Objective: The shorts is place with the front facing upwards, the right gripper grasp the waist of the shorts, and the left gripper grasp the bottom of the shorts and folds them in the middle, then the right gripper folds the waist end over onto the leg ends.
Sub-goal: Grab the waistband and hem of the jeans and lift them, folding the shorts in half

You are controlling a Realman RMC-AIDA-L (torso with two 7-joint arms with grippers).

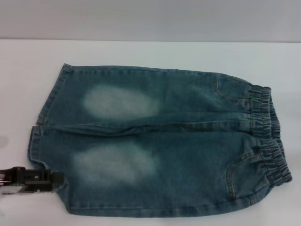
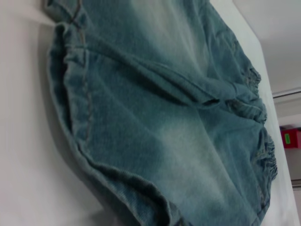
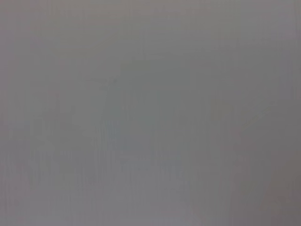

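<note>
The blue denim shorts [image 1: 160,141] lie flat, front up, on the white table [image 1: 141,52]. Their elastic waist [image 1: 268,136] is on the right and the two leg ends [image 1: 44,127] are on the left. My left gripper [image 1: 55,179] reaches in low from the left edge and its tip meets the hem of the near leg. The left wrist view shows the shorts [image 2: 160,117] close up, with the leg hem [image 2: 70,94] nearest and the waist [image 2: 261,122] farthest. My right gripper is out of view, and the right wrist view is a plain grey field.
Bare white table surrounds the shorts, with its far edge meeting a grey wall [image 1: 150,19]. A red object [image 2: 290,138] stands beyond the table in the left wrist view.
</note>
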